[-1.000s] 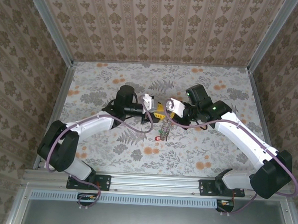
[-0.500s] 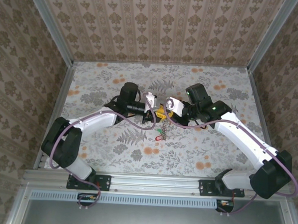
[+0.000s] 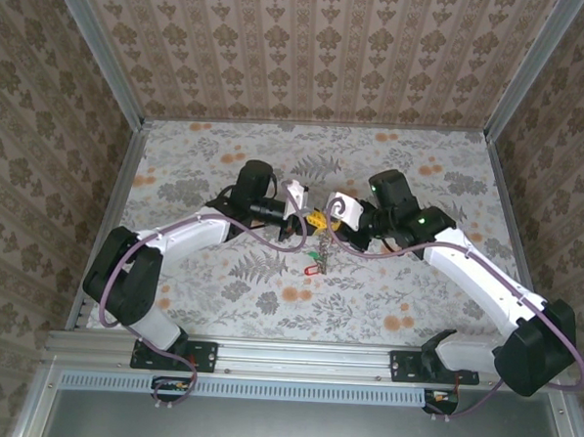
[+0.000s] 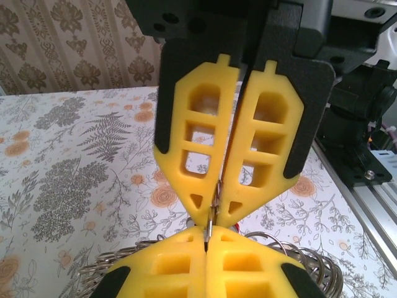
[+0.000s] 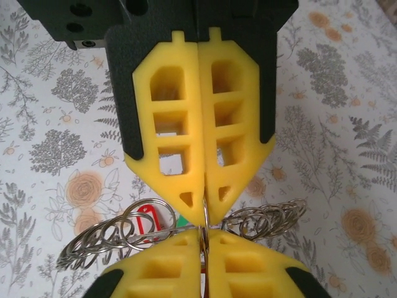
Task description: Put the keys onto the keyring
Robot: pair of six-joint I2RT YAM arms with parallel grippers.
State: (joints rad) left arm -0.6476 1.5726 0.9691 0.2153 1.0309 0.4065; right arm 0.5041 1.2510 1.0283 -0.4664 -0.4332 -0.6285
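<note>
Over the middle of the table my left gripper (image 3: 307,223) and right gripper (image 3: 324,226) meet tip to tip. In the left wrist view my left gripper (image 4: 208,231) is shut on a thin wire of the keyring (image 4: 105,268), and the right gripper's yellow fingers (image 4: 260,155) reach the same wire from above. From the right wrist, my right gripper (image 5: 203,233) is starting to open on that wire, with the coiled keyring (image 5: 105,239) spreading to both sides. The keys (image 3: 314,262) hang below; a red head (image 5: 146,218) and a green one (image 5: 182,221) show behind the coils.
The flowered tabletop (image 3: 415,294) lies below the hanging bundle. Patterned walls enclose the back and both sides. A metal rail (image 3: 295,356) runs along the near edge by the arm bases.
My left gripper has closed onto the keyring wire. The left arm edged right and the right wrist shifted slightly, bringing the tips together. The keys still hang below.
</note>
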